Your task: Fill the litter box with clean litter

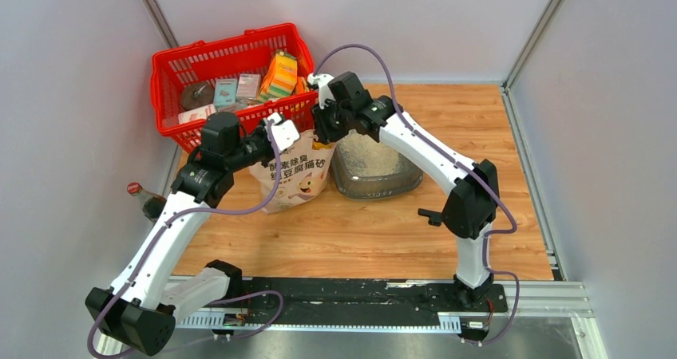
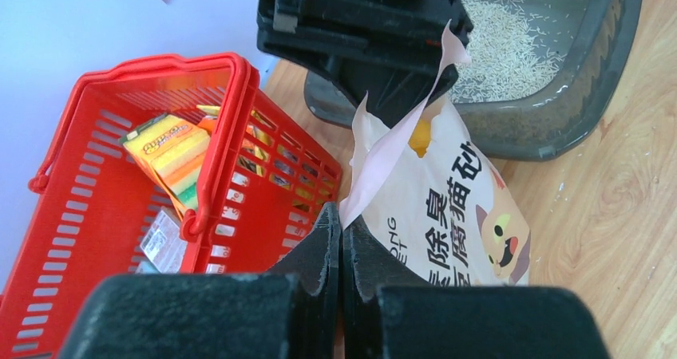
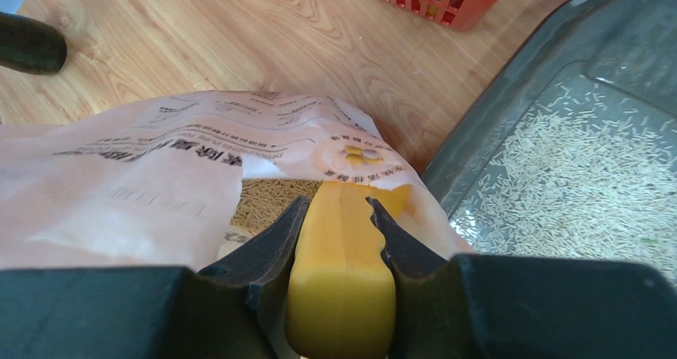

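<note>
Litter box point(image 1: 405, 185) sits on the wooden table point(image 1: 359, 231), just to the right of the paper bag point(image 1: 291, 175) and close to the front right corner of the red basket point(image 1: 164, 96). It's got a layer of clean litter point(image 1: 371, 155) in it. These are pale granules spread over the floor of the tray, and in the right wrist view the layer looks thinner, with grey plastic showing through toward the near edge.

The bag stands upright right in front of the basket, cartoon cat side facing the arms, mouth open at the top. Left gripper point(image 2: 342, 239) is pinched tight on the bag's top edge, fingers pressed together with a flap of paper sticking up out from between them. Right gripper point(image 3: 339, 223) hangs over the bag's mouth, clamped on the handle of a yellow scoop point(image 3: 342, 287) that points down into the bag. You can see tan granules inside the bag just past the scoop. The scoop's bowl end is mostly hidden by the paper, so I can't tell if anything's in it.

The basket holds a pack of sponges point(image 2: 172, 155) and a few other small packs. A red-capped bottle point(image 1: 144, 199) stands at the left edge of the table, right by the left arm.
</note>
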